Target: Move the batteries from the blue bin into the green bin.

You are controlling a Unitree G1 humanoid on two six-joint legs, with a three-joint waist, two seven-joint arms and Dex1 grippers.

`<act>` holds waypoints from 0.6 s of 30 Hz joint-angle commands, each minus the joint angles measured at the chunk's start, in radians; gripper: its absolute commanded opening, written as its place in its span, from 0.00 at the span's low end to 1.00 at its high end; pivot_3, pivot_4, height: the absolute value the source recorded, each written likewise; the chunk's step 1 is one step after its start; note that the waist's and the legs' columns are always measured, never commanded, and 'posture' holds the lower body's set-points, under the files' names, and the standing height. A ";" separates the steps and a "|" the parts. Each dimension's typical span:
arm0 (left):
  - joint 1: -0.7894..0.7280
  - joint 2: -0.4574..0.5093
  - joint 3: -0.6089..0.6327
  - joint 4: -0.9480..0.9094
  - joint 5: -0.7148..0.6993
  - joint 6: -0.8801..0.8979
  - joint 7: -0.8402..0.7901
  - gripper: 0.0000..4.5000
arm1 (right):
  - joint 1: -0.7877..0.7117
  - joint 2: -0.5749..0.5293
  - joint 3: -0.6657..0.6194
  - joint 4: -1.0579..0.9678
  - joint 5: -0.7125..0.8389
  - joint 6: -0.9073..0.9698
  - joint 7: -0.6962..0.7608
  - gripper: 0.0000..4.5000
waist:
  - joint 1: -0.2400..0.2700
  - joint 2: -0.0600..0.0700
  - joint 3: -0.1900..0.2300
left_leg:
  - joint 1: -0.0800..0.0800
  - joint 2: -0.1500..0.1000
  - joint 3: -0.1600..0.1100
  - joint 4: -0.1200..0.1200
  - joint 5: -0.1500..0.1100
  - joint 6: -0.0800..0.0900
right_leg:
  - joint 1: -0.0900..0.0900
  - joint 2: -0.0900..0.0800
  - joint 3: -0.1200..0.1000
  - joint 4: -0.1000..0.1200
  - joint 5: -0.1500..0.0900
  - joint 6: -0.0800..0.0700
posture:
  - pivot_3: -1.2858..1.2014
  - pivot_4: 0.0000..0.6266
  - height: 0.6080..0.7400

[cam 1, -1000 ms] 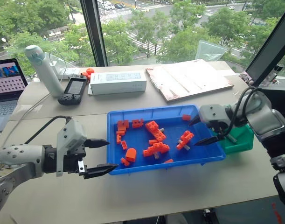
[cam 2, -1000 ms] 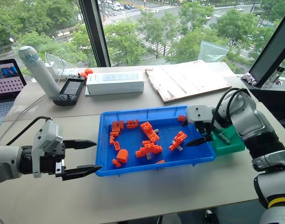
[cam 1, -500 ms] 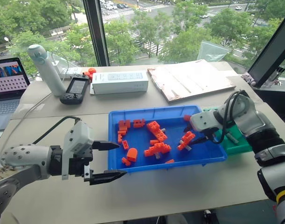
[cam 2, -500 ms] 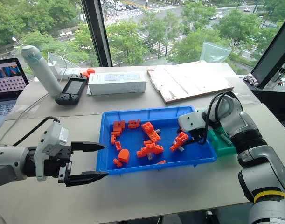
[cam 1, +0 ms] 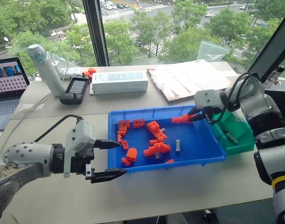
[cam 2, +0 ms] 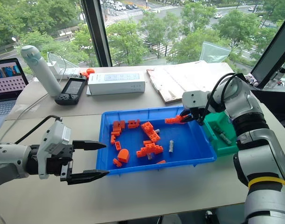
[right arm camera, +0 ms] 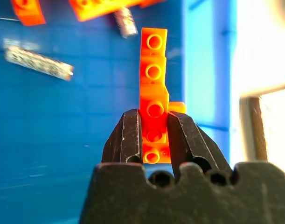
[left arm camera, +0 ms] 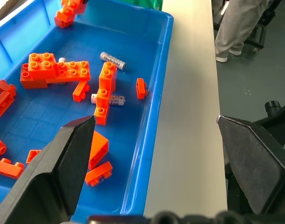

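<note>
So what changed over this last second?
The right gripper closed on an orange brick cluster and lifted it toward the far rim of the blue bin, uncovering a battery. The left gripper stayed open beside the bin; the green bin did not move.

Far left, a laptop sits open with its screen lit, and just right of it a white bottle stands upright beside a black handheld device. A long white box lies along the far edge, a flat wooden board to its right. Orange toy bricks lie scattered mid-table
</note>
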 commanded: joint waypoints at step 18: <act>-0.052 0.021 -0.040 0.019 0.037 -0.026 -0.019 1.00 | 0.320 -0.017 -0.066 -0.646 0.187 0.647 0.105 0.74 | 0.001 0.000 0.000 | 0.000 0.000 -0.001 0.001 0.001 -0.001 | 0.000 0.001 -0.001 0.002 0.001 -0.001 | 0.52 0.24 1.00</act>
